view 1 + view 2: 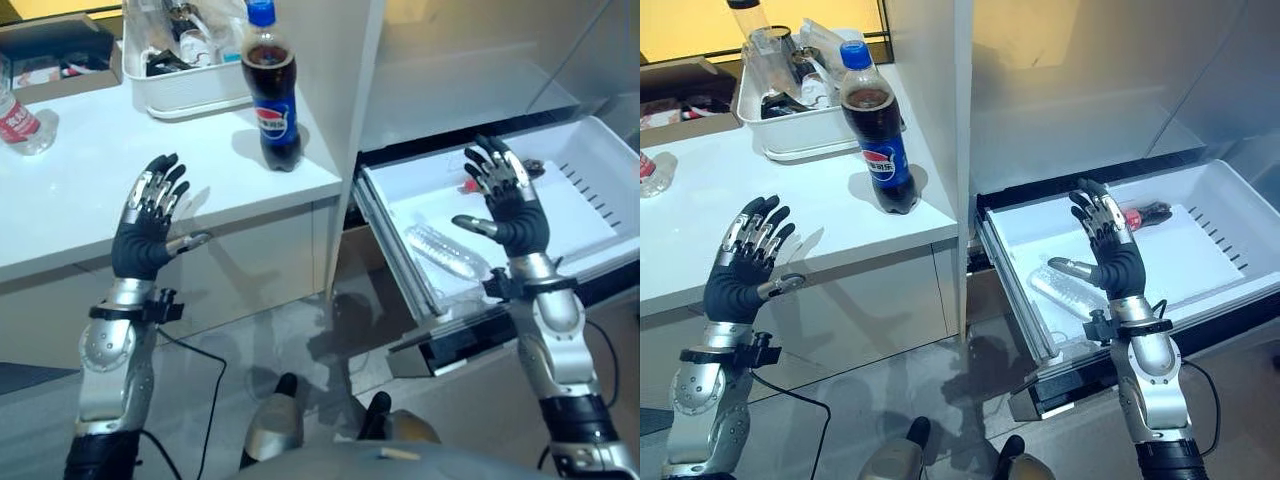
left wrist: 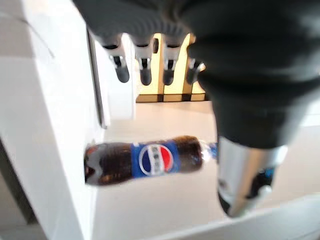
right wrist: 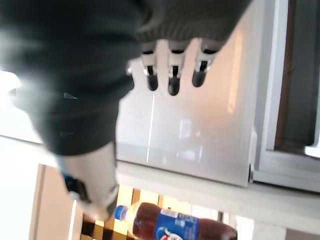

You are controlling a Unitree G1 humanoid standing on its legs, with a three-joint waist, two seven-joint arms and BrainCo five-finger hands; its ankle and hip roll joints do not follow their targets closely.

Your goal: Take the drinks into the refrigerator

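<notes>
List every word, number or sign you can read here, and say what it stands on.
Cola bottle on the counter: blue label with a round red, white and blue emblem; lettering too blurred to read.
Small bottle at the counter's left edge: red label, print too small to read.
Red-labelled bottle in the drawer: unreadable.
Nothing can be quoted as legible text.

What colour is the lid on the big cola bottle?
Blue. The cola bottle's cap shows best in the left eye view.

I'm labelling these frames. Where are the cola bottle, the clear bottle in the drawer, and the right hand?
cola bottle (image 1: 272,118): left eye view, on its blue label.
clear bottle (image 1: 445,252): left eye view, on its body.
right hand (image 1: 516,212): left eye view, on its dark back cover.
</notes>
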